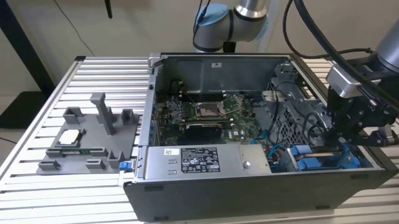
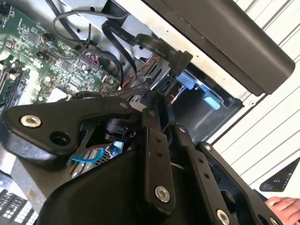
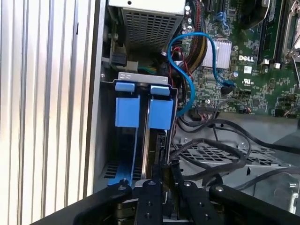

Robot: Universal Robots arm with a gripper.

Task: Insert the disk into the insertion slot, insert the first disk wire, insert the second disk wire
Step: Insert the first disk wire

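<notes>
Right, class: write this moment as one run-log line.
end effector: at drive bay, inside PC case | blue drive carriers: two, side by side in bay | blue cable: loops beside bay

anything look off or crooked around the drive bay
Nothing stands out. The disk and the neighbouring blue carrier sit side by side and level in the bay; a blue cable loops loosely beside them. No damage shows.
</notes>
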